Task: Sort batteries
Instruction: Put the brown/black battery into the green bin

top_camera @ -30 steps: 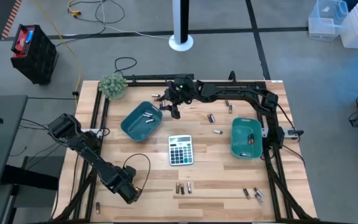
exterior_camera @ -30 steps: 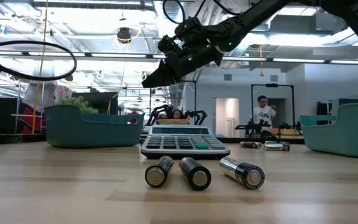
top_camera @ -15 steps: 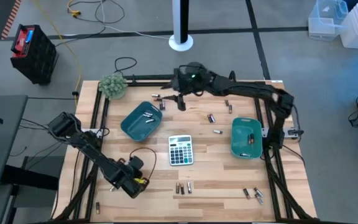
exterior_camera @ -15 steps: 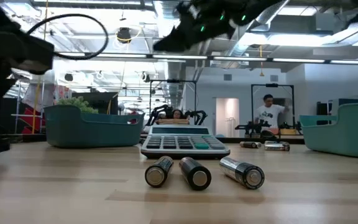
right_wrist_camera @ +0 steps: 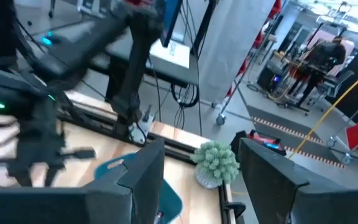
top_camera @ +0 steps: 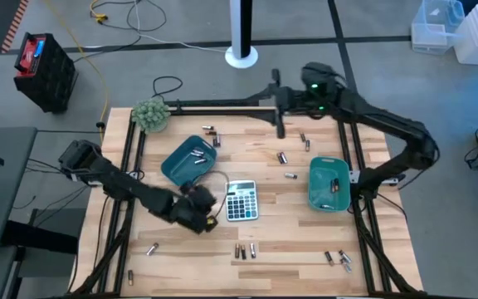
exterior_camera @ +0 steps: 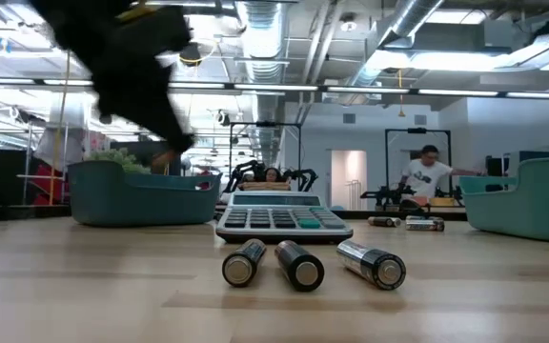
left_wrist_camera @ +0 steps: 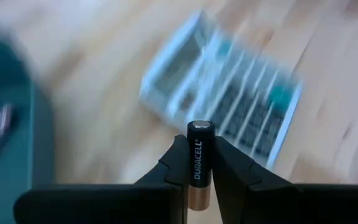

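Observation:
A copper-and-black battery [left_wrist_camera: 199,163] sits in my shut left gripper [top_camera: 208,219], which hangs over the table just left of the grey calculator [top_camera: 241,200]. In the low view that arm is a dark blur [exterior_camera: 132,76]. Three batteries [exterior_camera: 303,264] lie on their sides near the front edge. Several more batteries lie loose about the table [top_camera: 285,158] and in the two teal trays [top_camera: 187,160], [top_camera: 329,183]. My right gripper [top_camera: 277,101] is open and holds nothing. It stands high over the table's far edge, and its fingers [right_wrist_camera: 135,177] show apart in its wrist view. My left gripper pinches the battery's round sides [left_wrist_camera: 198,174] between its two fingers. The battery lies along the fingers: its black end [left_wrist_camera: 200,129] sticks out past the tips and its copper end [left_wrist_camera: 199,199] sits farther back. The fingers slant down, and the battery is clear of the table.
A small green plant [top_camera: 151,114] stands at the far left corner. A lone battery [top_camera: 152,247] lies near the front left, and a few lie at the front right [top_camera: 338,259]. Black frame rails [top_camera: 222,105] run along the table's edges. People stand in the room beyond [exterior_camera: 425,176].
My left gripper has risen from the table's near left corner and gone right toward the calculator. It has rolled on the way and carries the battery clear of the table. My right gripper, still open, has climbed from beside the left tray and gone right along the far edge.

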